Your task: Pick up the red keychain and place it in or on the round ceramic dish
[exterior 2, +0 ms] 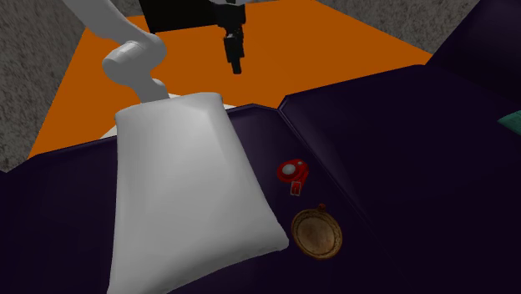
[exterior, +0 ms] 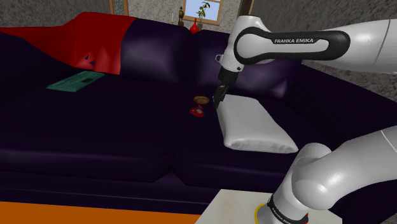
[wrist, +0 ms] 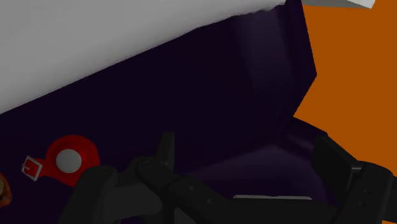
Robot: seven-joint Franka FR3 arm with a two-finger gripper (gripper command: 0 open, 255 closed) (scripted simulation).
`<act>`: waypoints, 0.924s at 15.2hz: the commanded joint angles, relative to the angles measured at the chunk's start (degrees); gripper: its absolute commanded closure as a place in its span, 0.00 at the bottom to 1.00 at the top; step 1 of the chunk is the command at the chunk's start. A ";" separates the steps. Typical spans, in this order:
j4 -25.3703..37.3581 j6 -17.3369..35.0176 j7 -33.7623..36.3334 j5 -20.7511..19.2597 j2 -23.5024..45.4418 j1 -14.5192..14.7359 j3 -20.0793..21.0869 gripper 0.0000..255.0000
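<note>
Red keychain [exterior 2: 292, 172] lies on the purple sofa [exterior: 95, 127] seat just right of the white pillow [exterior 2: 184, 200] in the second exterior view, near the round dish [exterior 2: 316, 233]; the open, empty end effector [exterior 2: 236, 67] might catch the pillow's edge when lowered.

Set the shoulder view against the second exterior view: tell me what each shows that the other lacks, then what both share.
Shoulder view, not the second exterior: a red throw over the sofa back, with a window and a red vase behind the sofa. Second exterior, not the shoulder: the white centre and small tag of the red keychain, and the ringed inside of the brown round dish. Both: the dark purple sofa, the white pillow, the orange floor, and the tool, raised and holding nothing.
</note>
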 commanded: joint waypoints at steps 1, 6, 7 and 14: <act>0.65 2.56 -3.93 -0.79 3.23 0.07 -1.71 0.00; 3.68 8.69 -13.19 -1.48 12.56 0.45 -5.54 0.00; 4.56 9.80 -15.05 -1.41 14.58 0.53 -6.22 0.00; 13.11 15.98 -28.24 1.14 29.66 0.56 -9.66 0.00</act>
